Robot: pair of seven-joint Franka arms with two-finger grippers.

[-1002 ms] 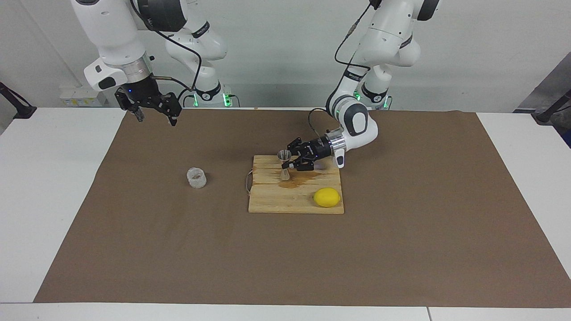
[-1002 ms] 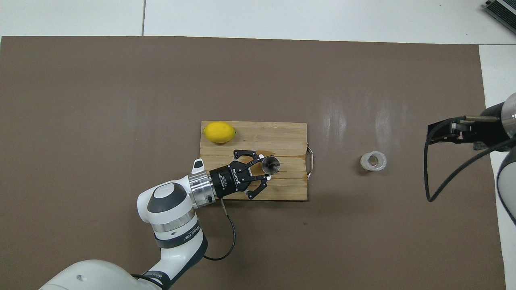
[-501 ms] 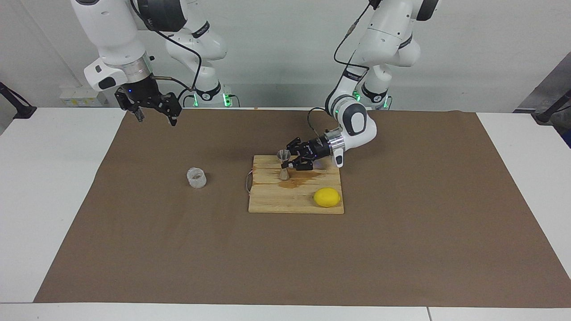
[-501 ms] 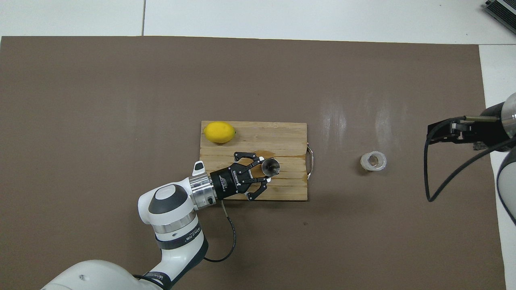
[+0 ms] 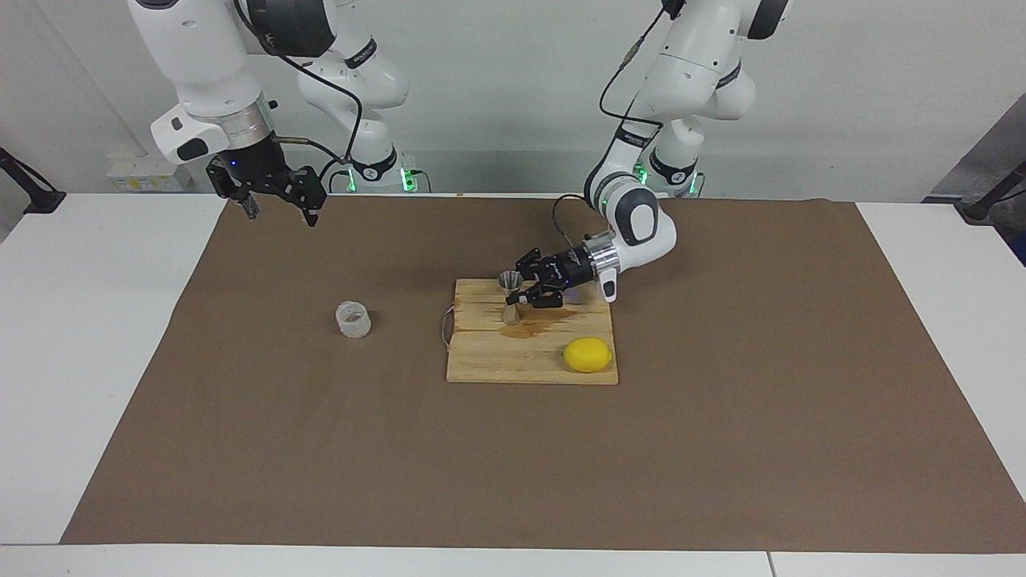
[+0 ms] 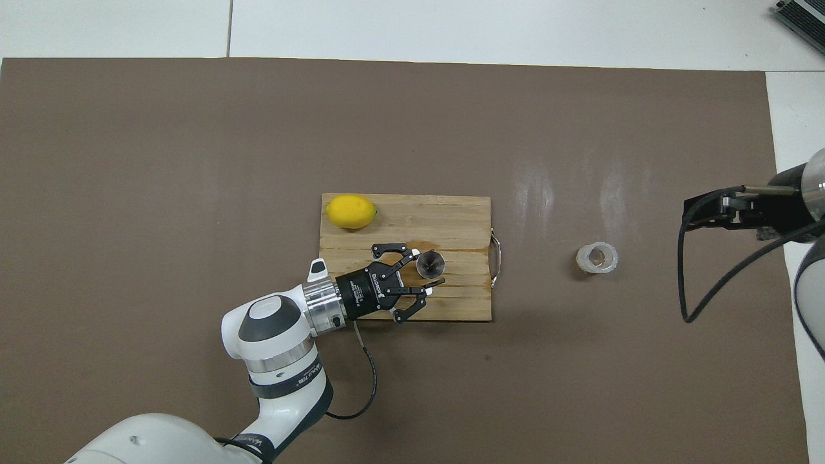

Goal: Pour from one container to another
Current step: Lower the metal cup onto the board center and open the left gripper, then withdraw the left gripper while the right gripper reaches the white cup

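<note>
The silver jigger (image 5: 509, 295) (image 6: 430, 263) stands upright on the wooden cutting board (image 5: 497, 365) (image 6: 464, 219). My left gripper (image 5: 519, 292) (image 6: 427, 268) lies level at the jigger's waist, its fingertips a little apart on either side, no longer clamping it. The clear textured cup (image 5: 353, 319) (image 6: 597, 258) sits alone on the brown mat toward the right arm's end. My right gripper (image 5: 276, 205) (image 6: 709, 209) hangs open and empty, high over the mat's edge at that end, and waits.
A yellow lemon (image 5: 587, 354) (image 6: 350, 211) lies on the board's corner farther from the robots. A wet stain (image 5: 545, 319) darkens the wood beside the jigger. A metal handle juts from the board's end toward the cup.
My left gripper's fingers have parted from the jigger's waist, and the hand has drawn back slightly. The jigger stays standing on the board. The right arm has not moved.
</note>
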